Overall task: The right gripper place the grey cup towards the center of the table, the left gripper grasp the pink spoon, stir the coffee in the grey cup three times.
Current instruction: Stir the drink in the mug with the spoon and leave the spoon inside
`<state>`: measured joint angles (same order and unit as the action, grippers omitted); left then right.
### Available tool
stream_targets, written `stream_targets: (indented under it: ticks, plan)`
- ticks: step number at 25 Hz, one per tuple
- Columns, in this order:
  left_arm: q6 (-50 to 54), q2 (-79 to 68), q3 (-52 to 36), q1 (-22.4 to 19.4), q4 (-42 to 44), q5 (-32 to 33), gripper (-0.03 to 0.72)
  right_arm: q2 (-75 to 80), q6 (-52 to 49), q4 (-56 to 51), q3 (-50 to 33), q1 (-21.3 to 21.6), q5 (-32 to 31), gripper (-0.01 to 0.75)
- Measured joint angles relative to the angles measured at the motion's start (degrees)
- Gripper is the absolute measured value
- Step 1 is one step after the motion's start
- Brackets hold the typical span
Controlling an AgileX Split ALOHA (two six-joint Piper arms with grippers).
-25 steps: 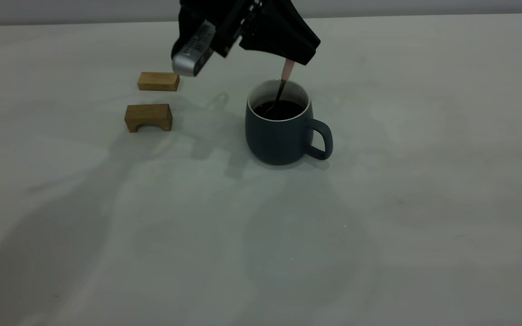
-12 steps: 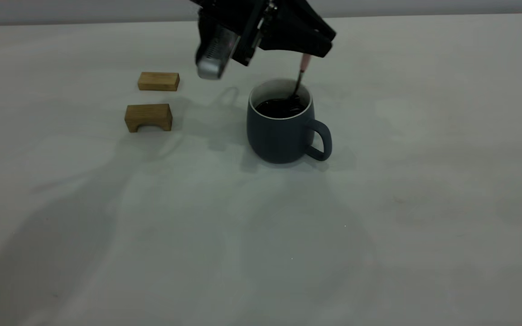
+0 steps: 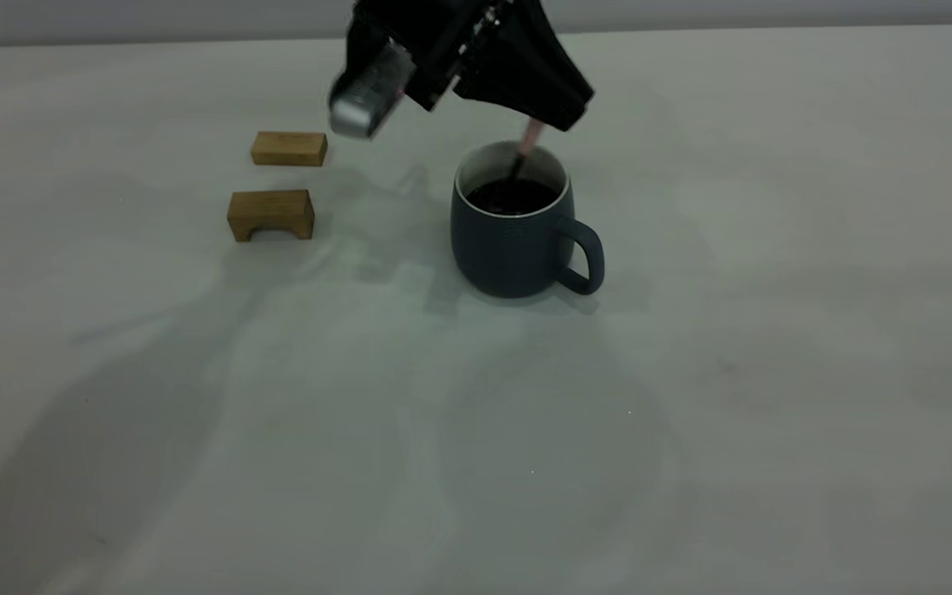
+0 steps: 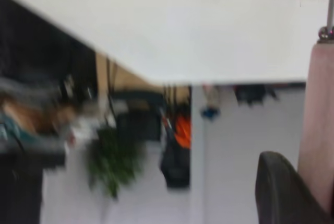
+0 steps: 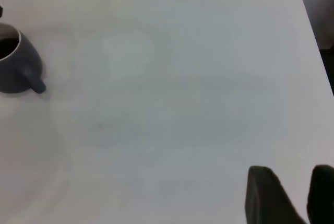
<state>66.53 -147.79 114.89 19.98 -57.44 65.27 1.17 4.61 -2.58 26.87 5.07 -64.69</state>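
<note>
One spoon, dipped down into the cup from just above its far rim

One pincer is at work: the left gripper hangs just above the far rim of the grey cup, its dark fingers clamped on the pale handle of the pink spoon. From that grip the spoon's long axis runs down and a little leftward in the exterior view, steep but not plumb, its metal neck disappearing into the coffee; the bowl itself is under the surface and cannot be seen. The left wrist view shows the pink handle pressed against one dark finger.

So the cup lies straight below the grip, and stirring, as I judge it, turns on circling the handle while the tip stays inside the white rim.

The cup stands upright near the middle of the table, handle to the right. Two wooden blocks sit well apart to its left.

The right gripper is parked far off, fingers slightly parted and empty.
</note>
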Motion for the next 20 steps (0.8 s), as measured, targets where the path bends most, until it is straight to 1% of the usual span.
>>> stream_targets:
  ticks: [2, 5, 10, 13, 17, 20]
  plan:
    - [-0.61, 0.00, 1.94, 0.00, 2.47, 0.00, 0.131, 0.00, 0.00, 0.00, 0.00, 0.00, 0.00, 0.237]
    - [-3.56, -0.12, 2.63, 0.00, 2.33, -0.06, 0.131, 0.00, 0.00, 0.00, 0.00, 0.00, 0.00, 0.237]
    - [-7.96, -2.13, 2.63, 0.33, -3.09, -0.06, 0.128, 0.00, 0.00, 0.00, 0.00, 0.00, 0.00, 0.237]
    - [-8.46, -2.96, 2.63, 0.91, -6.29, 1.10, 0.127, 0.00, 0.00, 0.00, 0.00, 0.00, 0.00, 0.237]
    - [-1.74, -3.02, 2.67, 1.18, -6.19, 1.62, 0.127, 0.00, 0.00, 0.00, 0.00, 0.00, 0.00, 0.237]
    - [3.85, -3.02, 2.67, 1.18, -3.17, 1.62, 0.127, 0.00, 0.00, 0.00, 0.00, 0.00, 0.00, 0.237]
